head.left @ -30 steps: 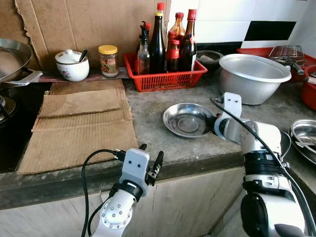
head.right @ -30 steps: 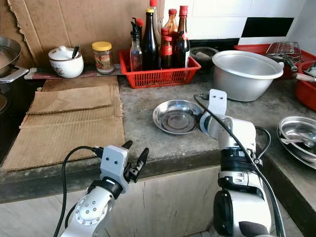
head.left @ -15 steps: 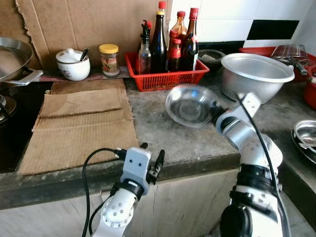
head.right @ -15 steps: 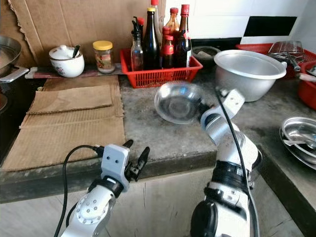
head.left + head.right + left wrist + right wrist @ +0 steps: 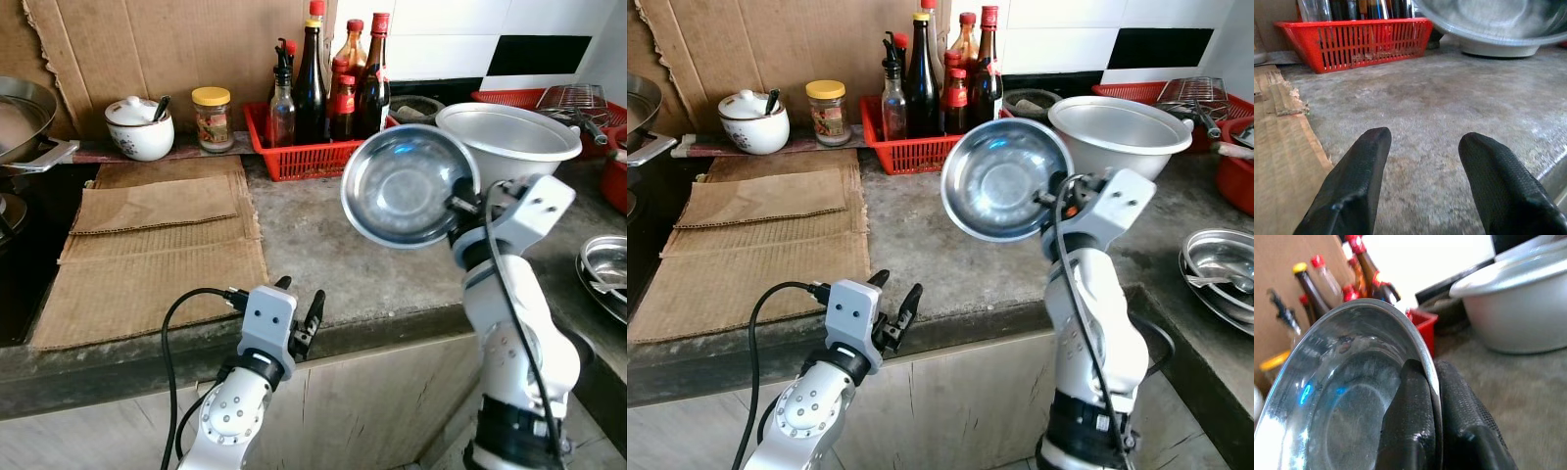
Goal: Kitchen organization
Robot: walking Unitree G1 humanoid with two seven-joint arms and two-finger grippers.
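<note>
Above the grey concrete surface, the right gripper is clenched on the rim of a shallow round stainless-steel dish, one finger inside the rim and one outside. Dish is held clear of the surface, tipped nearly on edge, hollow side facing the camera. Behind it: a large matte aluminium basin and a red plastic slatted basket holding dark sauce bottles. Left gripper sits at the near edge of the surface, fingers spread and holding nothing. Flattened brown cardboard sheets lie to its left; a white lidded ceramic pot and a yellow-capped glass jar stand at the back.
</note>
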